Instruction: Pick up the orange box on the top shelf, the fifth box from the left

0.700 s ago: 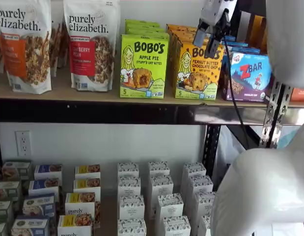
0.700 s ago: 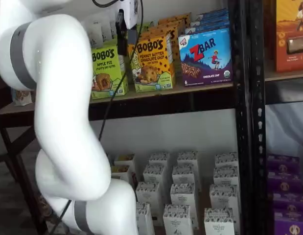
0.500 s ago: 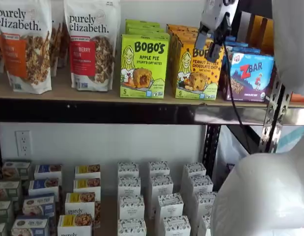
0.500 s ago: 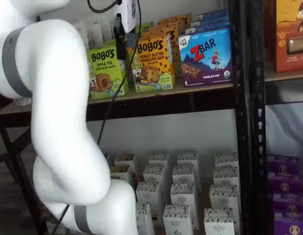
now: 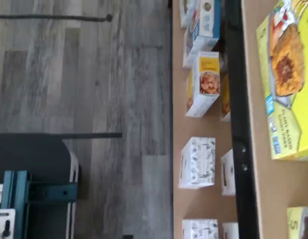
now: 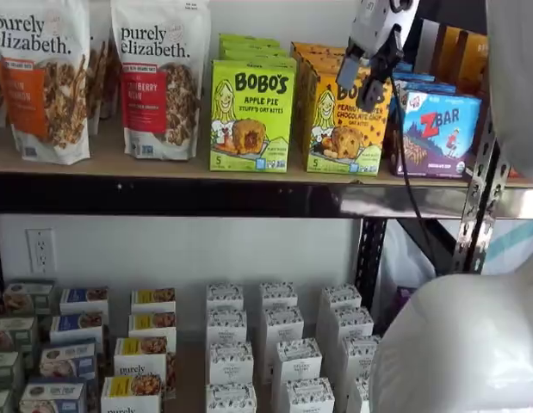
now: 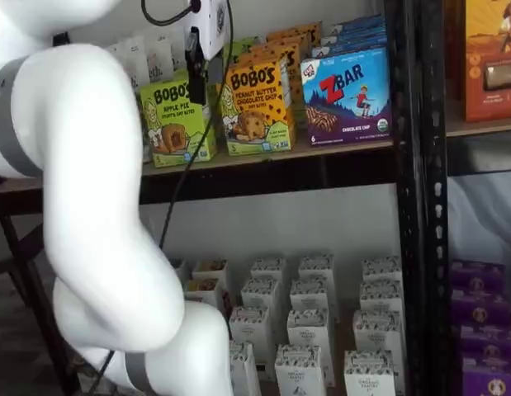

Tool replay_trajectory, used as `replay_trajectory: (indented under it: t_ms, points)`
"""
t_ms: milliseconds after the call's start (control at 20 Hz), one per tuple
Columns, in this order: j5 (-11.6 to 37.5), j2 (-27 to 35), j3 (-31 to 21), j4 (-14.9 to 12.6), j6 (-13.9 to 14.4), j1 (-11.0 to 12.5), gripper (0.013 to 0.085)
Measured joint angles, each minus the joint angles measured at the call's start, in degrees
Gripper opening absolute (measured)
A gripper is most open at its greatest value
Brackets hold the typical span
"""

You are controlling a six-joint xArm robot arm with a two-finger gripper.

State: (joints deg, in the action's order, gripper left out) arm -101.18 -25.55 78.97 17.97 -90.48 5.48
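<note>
The orange box (image 6: 348,129) stands upright on the top shelf (image 6: 163,163), between the lime-green Apple Pie box (image 6: 251,116) and the blue Zbar box (image 6: 438,133). It shows in both shelf views (image 7: 255,107). My gripper (image 6: 359,82) hangs in front of the box's upper edge, with a gap between its two black fingers and nothing in them. In a shelf view (image 7: 193,82) only one finger shows, side-on, just left of the box. The wrist view shows the Apple Pie box (image 5: 288,84) on the shelf board (image 5: 258,189).
Two granola bags (image 6: 158,77) stand at the shelf's left. Small white boxes (image 6: 279,353) fill the lower level. A black perforated upright (image 7: 420,198) stands right of the Zbar box (image 7: 346,95). My white arm (image 7: 90,214) fills the left of a shelf view.
My gripper has shifted slightly left in front of the orange box. The arm has swung left. No box has moved.
</note>
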Motion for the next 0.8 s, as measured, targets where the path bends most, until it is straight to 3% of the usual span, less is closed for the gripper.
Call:
replay_trajectory:
  t_ms: [300,800]
  points:
    - [1.6,2.6,3.0,3.0,-1.0,2.1,0.085]
    - [1.9,7.9,9.0,4.8,-2.4,4.2,0.085]
